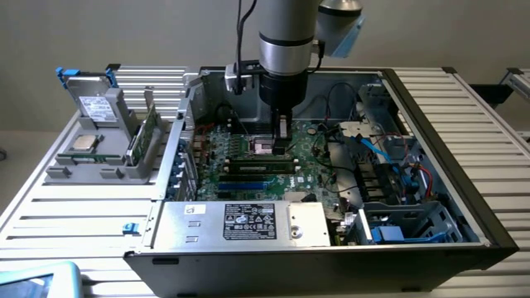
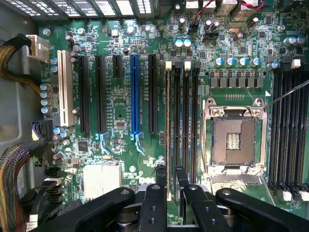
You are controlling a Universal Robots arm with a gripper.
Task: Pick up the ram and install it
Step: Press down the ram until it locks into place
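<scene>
Black jaws of the gripper (image 2: 168,186) hang part open over the ram (image 2: 168,121) in its slot, a thin, stiff, light, fragile stick.

A plain beige wall (image 1: 124,31) was seen behind the scene. The work surface was formed by a ribbed, pale metal slatted table (image 1: 74,217), evenly lit. A light-blue plastic object (image 1: 37,280) was seen at the exterior view's lower left corner.
</scene>
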